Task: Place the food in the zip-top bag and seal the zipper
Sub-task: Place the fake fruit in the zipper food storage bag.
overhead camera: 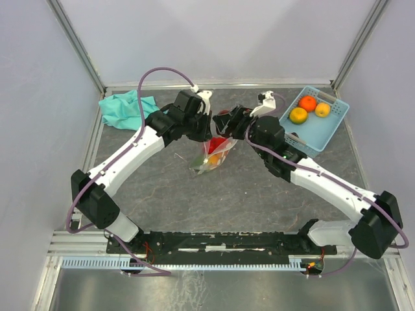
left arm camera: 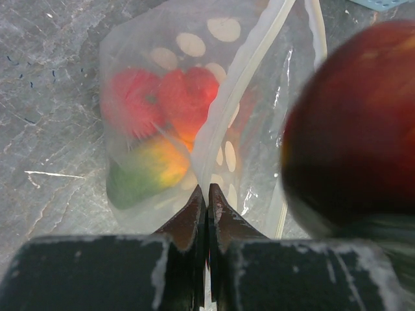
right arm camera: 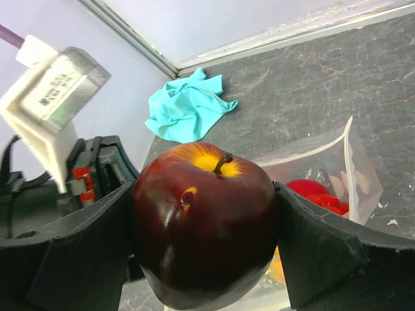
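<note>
Grey marbled tabletop (overhead camera: 259, 188) spreads beneath both arms, with pale walls behind. The left gripper (left arm camera: 207, 194) has its jaws pressed together on the mouth edge of the zip-top bag (left arm camera: 130, 58), pinching the whitish zipper (left arm camera: 238, 68) strip that runs away from the tips. Beyond those tips, inside the bag, lie red fruits (left arm camera: 162, 103) and a green-yellow one (left arm camera: 146, 172). Just right of the left jaws hangs the dark maroon apple (right arm camera: 206, 220), stem up, clamped between the two wide-spread fingers of the right gripper (right arm camera: 206, 243), close to the bag's mouth. Past the right jaws, a teal cloth (right arm camera: 185, 107) lies crumpled near the wall. Behind the right gripper, well apart from the bag, a light-blue basket (overhead camera: 324, 133) holds three orange and yellow fruits (overhead camera: 307, 103).
</note>
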Action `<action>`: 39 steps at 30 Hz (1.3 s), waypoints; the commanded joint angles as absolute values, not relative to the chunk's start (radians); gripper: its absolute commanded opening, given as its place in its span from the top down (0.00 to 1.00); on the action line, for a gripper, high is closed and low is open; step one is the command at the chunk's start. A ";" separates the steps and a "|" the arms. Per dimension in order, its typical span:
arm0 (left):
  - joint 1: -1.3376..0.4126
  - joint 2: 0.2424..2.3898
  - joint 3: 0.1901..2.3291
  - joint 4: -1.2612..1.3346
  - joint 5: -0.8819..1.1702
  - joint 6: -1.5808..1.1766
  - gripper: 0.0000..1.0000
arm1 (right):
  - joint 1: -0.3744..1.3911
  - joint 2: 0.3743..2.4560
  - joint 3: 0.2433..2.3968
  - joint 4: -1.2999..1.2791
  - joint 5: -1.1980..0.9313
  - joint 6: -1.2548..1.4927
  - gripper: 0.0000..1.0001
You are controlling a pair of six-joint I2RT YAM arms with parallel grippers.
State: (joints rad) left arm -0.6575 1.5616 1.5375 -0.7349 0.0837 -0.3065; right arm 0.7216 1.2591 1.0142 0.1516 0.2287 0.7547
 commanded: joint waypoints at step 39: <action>-0.653 1.449 1.417 -0.598 0.094 -0.438 0.97 | 0.760 1.439 0.937 0.342 0.092 0.569 0.03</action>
